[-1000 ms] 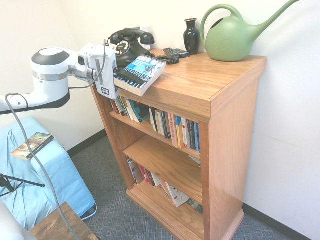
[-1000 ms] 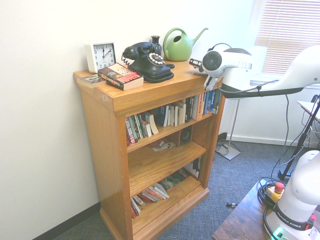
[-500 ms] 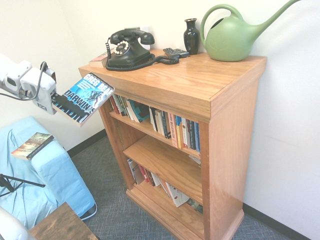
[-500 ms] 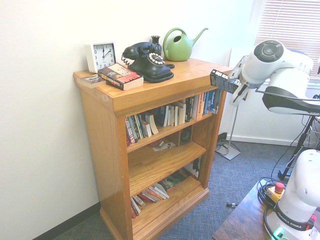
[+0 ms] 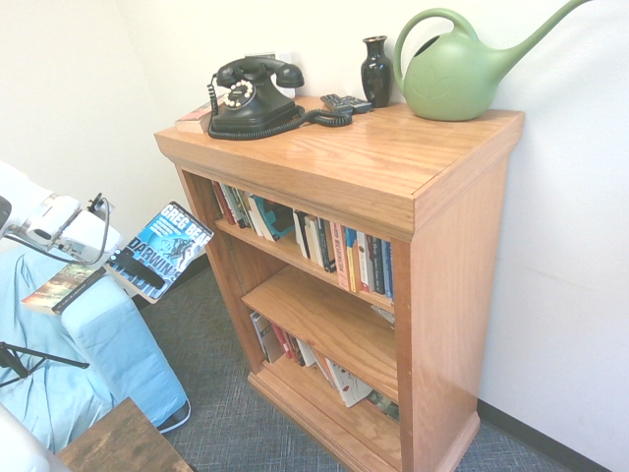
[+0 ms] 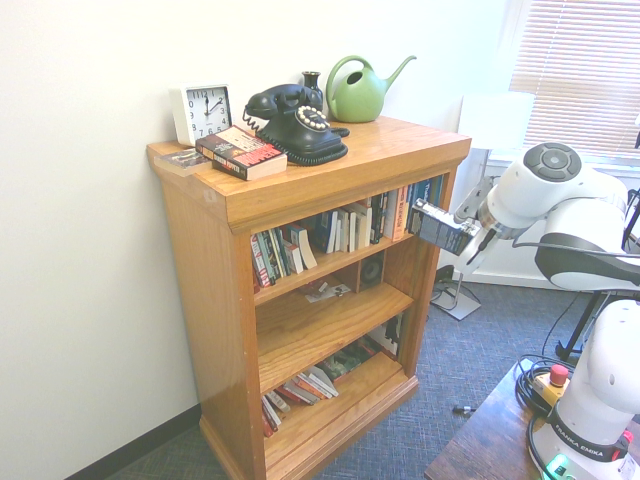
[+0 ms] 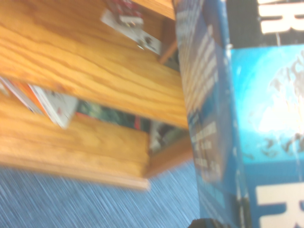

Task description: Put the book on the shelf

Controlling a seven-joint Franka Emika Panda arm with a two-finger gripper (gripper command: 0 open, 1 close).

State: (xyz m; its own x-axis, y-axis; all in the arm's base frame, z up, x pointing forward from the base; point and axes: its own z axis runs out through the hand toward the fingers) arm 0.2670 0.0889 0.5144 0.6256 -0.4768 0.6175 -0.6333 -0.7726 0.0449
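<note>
From my remote station I record the following. The pincer is clamped on the thick paperback with the blue-and-black cover and large white lettering, gripping it at its lower edge; the book hangs tilted, cover up, in open air. It touches nothing but the pincer.

Change noted: a second ago this book lay at the front corner of the top of the oak-coloured wooden bookcase, with the pincer on it. Half a second ago it was already lifted clear of that top and carried outward. Now it has come down further and sits beside the bookcase, roughly level with the uppermost inner board, the one carrying a row of upright colourful spines. In the second exterior view the book stands just off the front corner, near the end of that row, but apart from it.

In the wrist view the book's spine and cover fill one side; the bare boards and carpet behind are blurred.

Assessment: the pick-up is complete and the carry is under way; the placing is not yet done. The row looks closely packed, so I judge the next move calls for finding a gap or laying the book flat atop the spines. Risk: the tilted book may catch the frame's edge on entry.

Untouched on top: black rotary telephone, green watering can.
</note>
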